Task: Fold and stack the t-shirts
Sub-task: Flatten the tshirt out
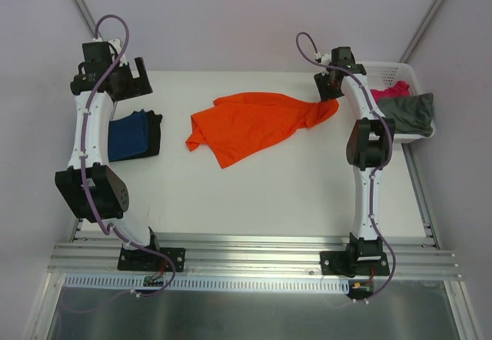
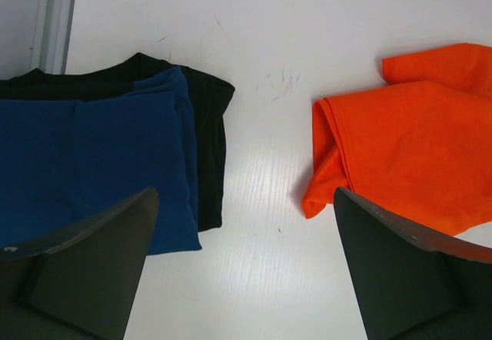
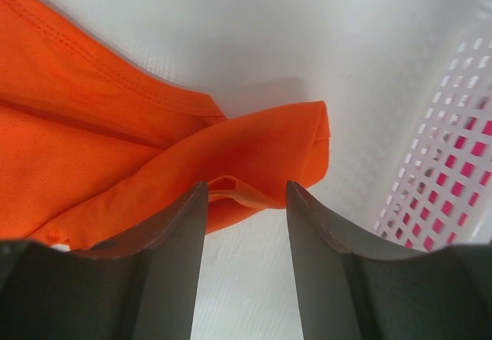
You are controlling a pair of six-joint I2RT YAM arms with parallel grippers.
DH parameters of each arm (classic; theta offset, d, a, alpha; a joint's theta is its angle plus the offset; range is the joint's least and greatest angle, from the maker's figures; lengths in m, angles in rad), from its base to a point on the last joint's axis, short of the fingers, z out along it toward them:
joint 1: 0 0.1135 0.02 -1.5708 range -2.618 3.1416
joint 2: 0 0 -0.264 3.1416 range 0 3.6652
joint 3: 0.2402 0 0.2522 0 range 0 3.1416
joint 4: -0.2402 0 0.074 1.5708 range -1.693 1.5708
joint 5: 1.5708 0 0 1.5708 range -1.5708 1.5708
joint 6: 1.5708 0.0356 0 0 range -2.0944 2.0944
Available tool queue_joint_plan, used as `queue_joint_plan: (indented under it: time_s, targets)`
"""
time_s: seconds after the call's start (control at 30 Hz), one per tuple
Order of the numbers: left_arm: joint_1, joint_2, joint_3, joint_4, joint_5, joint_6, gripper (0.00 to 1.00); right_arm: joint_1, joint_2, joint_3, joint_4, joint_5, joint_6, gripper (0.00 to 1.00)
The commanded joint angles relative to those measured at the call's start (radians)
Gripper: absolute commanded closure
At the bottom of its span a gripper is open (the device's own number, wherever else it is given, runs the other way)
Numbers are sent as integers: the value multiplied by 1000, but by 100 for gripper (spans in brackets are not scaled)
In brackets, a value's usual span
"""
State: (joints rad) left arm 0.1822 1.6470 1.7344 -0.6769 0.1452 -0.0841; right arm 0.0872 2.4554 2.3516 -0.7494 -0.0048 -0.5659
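Observation:
The orange t-shirt (image 1: 250,125) lies spread and crumpled at the table's middle; it also shows in the left wrist view (image 2: 415,148) and the right wrist view (image 3: 115,148). My right gripper (image 1: 330,94) (image 3: 246,186) is open at its right tip, a fold of its edge lying between the fingertips. A folded navy blue t-shirt (image 1: 129,138) (image 2: 84,155) lies at the left on a black cloth (image 2: 211,117). My left gripper (image 1: 142,75) (image 2: 246,198) is open and empty above the bare table between the blue and orange shirts. The magenta t-shirt (image 1: 392,91) and grey-olive t-shirt (image 1: 407,113) lie in the basket.
The white lattice basket (image 1: 392,69) (image 3: 453,148) stands at the back right corner, close beside my right gripper. The white table (image 1: 254,194) has raised rails along its left and right edges.

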Motion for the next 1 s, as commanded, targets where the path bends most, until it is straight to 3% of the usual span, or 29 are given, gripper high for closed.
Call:
queue_joint_plan:
  time_s: [0.0, 0.57, 0.67, 0.7, 0.83, 0.87, 0.97]
  targets:
    - [-9, -35, -10, 14, -24, 27, 1, 2, 2, 35, -22, -58, -6, 52]
    - [-24, -35, -10, 14, -38, 40, 1, 0, 20, 55, -13, -54, -5, 57]
    - [-26, -30, -7, 14, -32, 35, 1, 0, 17, 55, -13, -55, -9, 65]
    - [-27, -29, -7, 14, -32, 35, 1, -1, 17, 58, -13, -54, -9, 74]
    - [-30, -27, -7, 14, -26, 32, 1, 0, 11, 63, -11, -55, -8, 89]
    - [-32, -27, -7, 14, -26, 32, 1, 0, 8, 64, -10, -52, -6, 97]
    - [-33, -24, -4, 14, -18, 30, 1, 0, -16, 64, -13, -41, 3, 99]
